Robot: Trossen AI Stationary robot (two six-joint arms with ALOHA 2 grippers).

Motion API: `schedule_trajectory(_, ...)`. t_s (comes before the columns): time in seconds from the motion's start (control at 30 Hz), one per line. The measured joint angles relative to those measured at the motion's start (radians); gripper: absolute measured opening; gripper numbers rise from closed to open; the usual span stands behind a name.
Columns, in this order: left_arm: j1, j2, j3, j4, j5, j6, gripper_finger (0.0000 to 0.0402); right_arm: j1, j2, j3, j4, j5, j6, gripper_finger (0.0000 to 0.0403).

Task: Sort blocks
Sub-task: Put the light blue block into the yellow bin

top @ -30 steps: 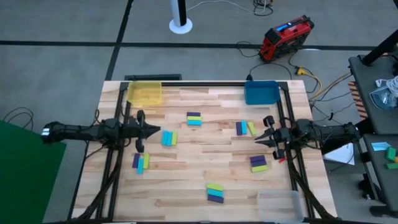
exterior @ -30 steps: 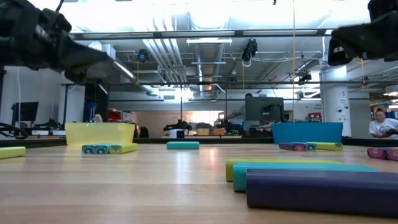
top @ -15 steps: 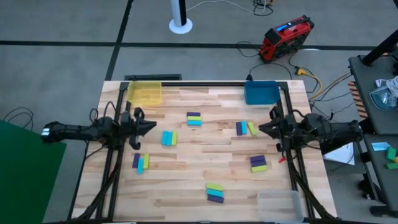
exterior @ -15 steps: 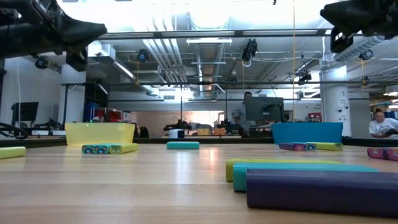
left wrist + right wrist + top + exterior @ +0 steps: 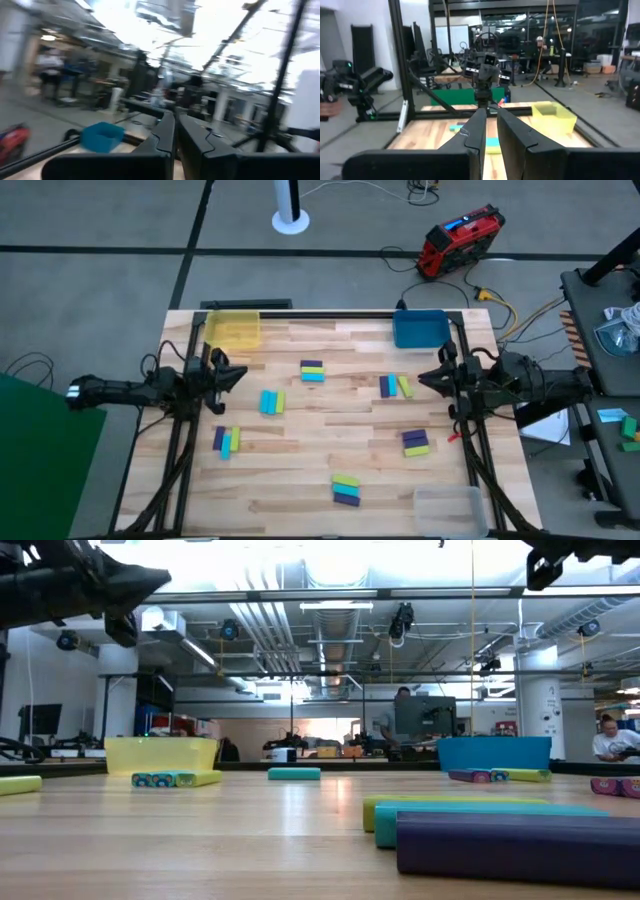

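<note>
Wooden butcher-block table (image 5: 330, 445) carries every one of the small flat cyan, yellow-green and purple blocks (image 5: 272, 402) — you've got nothing sorted as far as the high view shows. They lie in loose clusters: one near the table's middle toward the left arm, one by the far centre (image 5: 312, 371), one near the blue bin (image 5: 394, 387), one at the left side (image 5: 226, 441), one at the right side (image 5: 416, 442), one at the near edge (image 5: 346, 489). The translucent yellow plastic bin (image 5: 233, 330) and the blue plastic bin (image 5: 420, 329) at the far corners look to hold nothing, same for the clear tray (image 5: 450, 509) at the near right corner. So the whole job looks left to do.

Your left gripper (image 5: 232, 375) hangs off the table at the left edge, fingers pressed together, nothing between them. The right gripper (image 5: 430, 376) hangs at the right edge, clenched and holding nothing too — its wrist view shows the two dark fingers (image 5: 476, 131) nearly meeting. Neither is over a block.

Table top is pale, glossy, framed by black rails. Grey floor beyond, with a red power unit (image 5: 458, 238), cables, a white post base (image 5: 291, 221). Low view shows an open workshop behind — ceiling ducts, monitors, a person (image 5: 606, 737) seated far right.
</note>
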Motion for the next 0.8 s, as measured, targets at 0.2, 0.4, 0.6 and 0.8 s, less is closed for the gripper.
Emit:
schedule_trajectory(0.2, 0.000, 0.050, 0.010, -0.118, -0.180, -0.132, 0.0000, 0.000, 0.038, 0.005, -0.001, 0.000, -0.039, 0.0038)
schedule_trajectory(0.4, 0.000, 0.151, 0.198, -0.574, -0.194, -0.392, 0.0000, 0.000, 0.063, 0.009, -0.001, 0.000, -0.031, 0.0038)
schedule_trajectory(0.6, 0.000, 0.344, 0.394, -0.875, -0.239, -0.590, 0.0000, 0.000, 0.067, 0.012, 0.000, 0.000, -0.031, 0.0038)
schedule_trajectory(0.8, -0.001, 0.563, 0.500, -1.022, -0.183, -0.737, 0.0000, 0.000, 0.068, 0.012, 0.000, 0.000, -0.031, 0.0038)
